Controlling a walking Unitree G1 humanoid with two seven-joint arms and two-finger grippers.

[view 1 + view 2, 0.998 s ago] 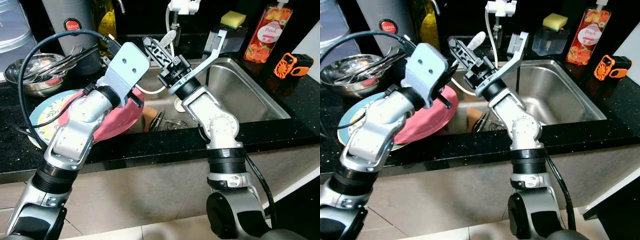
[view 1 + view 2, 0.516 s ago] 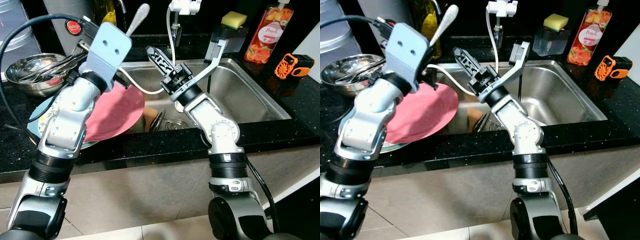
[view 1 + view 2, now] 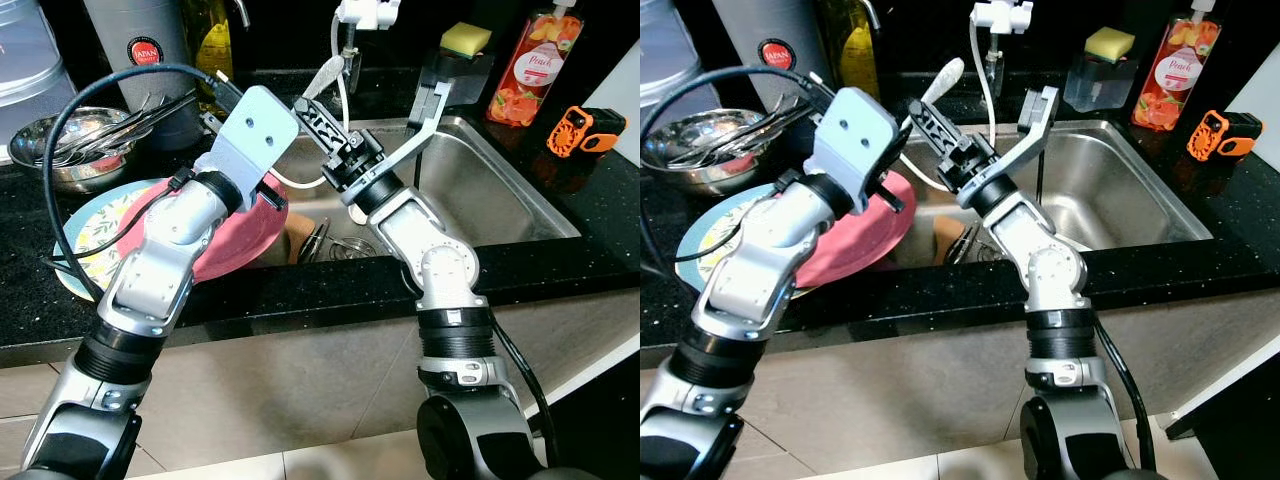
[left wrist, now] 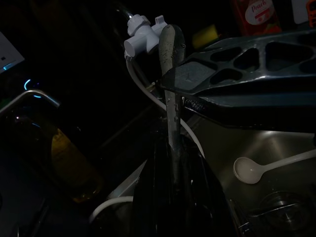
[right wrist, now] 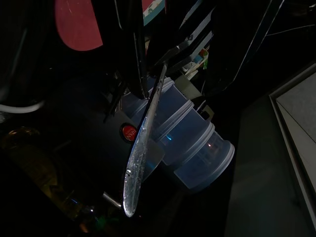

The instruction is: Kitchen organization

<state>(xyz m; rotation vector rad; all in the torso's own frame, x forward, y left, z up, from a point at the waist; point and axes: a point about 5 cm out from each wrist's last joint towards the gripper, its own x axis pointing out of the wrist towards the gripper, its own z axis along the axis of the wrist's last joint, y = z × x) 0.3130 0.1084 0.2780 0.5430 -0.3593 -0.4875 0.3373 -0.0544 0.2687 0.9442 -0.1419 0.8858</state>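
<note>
Spoon (image 3: 943, 78) — metal, long-handled. Held above the back rim of the sink (image 3: 500, 190), near the tap fitting (image 3: 362, 13). The left hand (image 4: 170, 148) pinches it by one end between pressed-together fingers; the free rounded end rises clear of the hand. Long axis: slanted up and away from the robot, toward the back edge of the table (image 3: 300, 290), the free end pointing at the tap.

Right hand (image 3: 322, 125) — reaching across over the sink toward the left hand, fingers spread, one finger lying just beside the spoon's shaft in the right wrist view. Judged a hand-over between the two arms, the spoon held out lengthwise so the other hand can close on the middle of the shaft. Whether the right fingers touch the metal yet cannot be told.

Pink plate (image 3: 232, 245) — on a patterned plate (image 3: 90, 225), at the table's left side by the sink edge, partly under the left arm.

Steel bowl (image 3: 50, 165) — far left, back of the table, holding utensils; judged a likely place for the spoon.

White ladle (image 4: 256, 169) — lying in the sink bottom with other utensils near the drain.

Soap bottle (image 3: 525, 65), sponge (image 3: 466, 38), orange tool (image 3: 585, 130) — along the back right of the sink.
</note>
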